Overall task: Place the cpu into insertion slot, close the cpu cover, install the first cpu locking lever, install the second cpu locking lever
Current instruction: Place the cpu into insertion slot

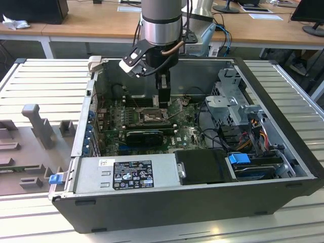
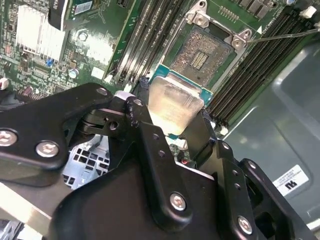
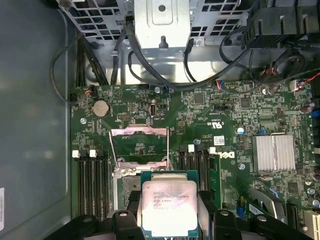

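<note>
My gripper (image 2: 176,131) is shut on the cpu (image 2: 175,100), a flat square chip with a silver-grey top and a green edge, held between the two black fingers (image 2: 144,125). In the first wrist view the cpu (image 3: 169,207) hangs over the near edge of the insertion slot (image 3: 125,185). The slot's dark pin field (image 2: 204,52) lies bare, apart from the chip. The cpu cover (image 3: 139,146) stands swung up at the slot's far side. A thin locking lever (image 2: 287,34) sticks out, unlatched. In the exterior view the gripper (image 1: 162,99) hovers just above the slot (image 1: 152,117) inside the open computer case.
Long black memory slots (image 3: 92,185) flank the socket on both sides. A finned silver heatsink (image 3: 273,153) sits on the green board. A metal drive cage (image 1: 230,101) with cables and a power supply (image 1: 126,173) fill the case, whose walls (image 1: 86,116) close in around it.
</note>
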